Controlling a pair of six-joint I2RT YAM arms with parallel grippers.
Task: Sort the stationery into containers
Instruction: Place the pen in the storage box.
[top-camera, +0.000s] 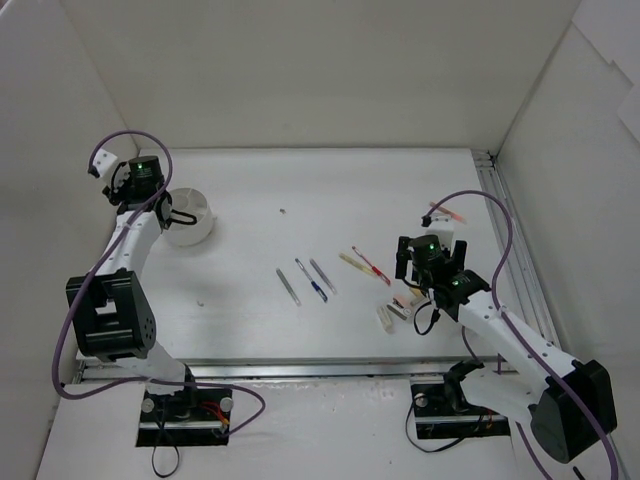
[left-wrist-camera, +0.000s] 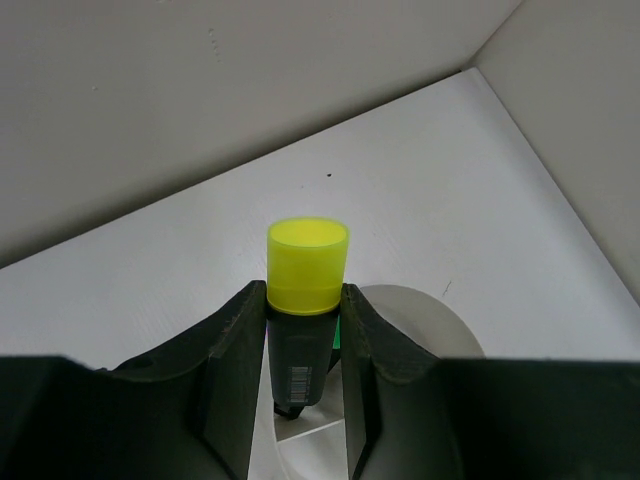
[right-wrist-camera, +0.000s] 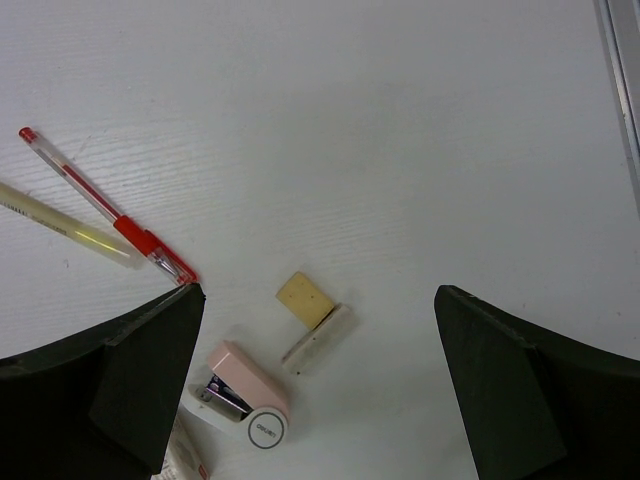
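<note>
White desk (top-camera: 300, 200), white walls on three sides. Item: yellow-capped highlighter (left-wrist-camera: 307, 262), upright with cap uppermost, clenched between the fingers of the left hand (left-wrist-camera: 303, 296). Round white tub (left-wrist-camera: 425, 318) lies just below and beyond that hand. Handling note: the step looks like the drop, so centre the barrel over one compartment and lower it before letting go, or it may bounce out. Right hand (top-camera: 432, 262): spread wide, grasping nothing, above a tan eraser (right-wrist-camera: 303, 296) and pink stapler (right-wrist-camera: 245, 390).
</note>
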